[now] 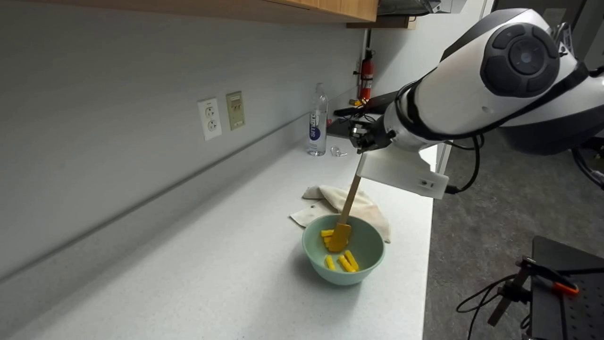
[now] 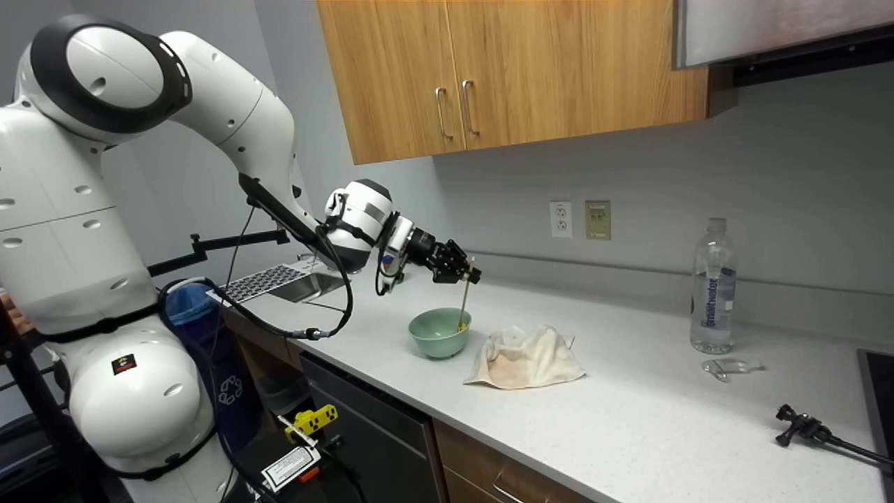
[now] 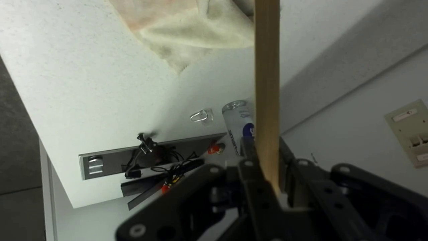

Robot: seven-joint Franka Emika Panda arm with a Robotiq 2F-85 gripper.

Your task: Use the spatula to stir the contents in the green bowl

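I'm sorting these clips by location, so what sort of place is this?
Probably a kitchen or kitchenette, though I can't say in what building: a wooden cupboard hangs above a long white counter, and a green bowl with a spatula in it sits on that counter.

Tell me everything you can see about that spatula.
The spatula is long and slim, with a straight light-tan handle that looks wooden and a flat amber blade. It slants steeply, blade down inside the green bowl among yellow pieces; the gripper is closed on its upper part. Whether the blade touches bowl or pieces, I can't tell.
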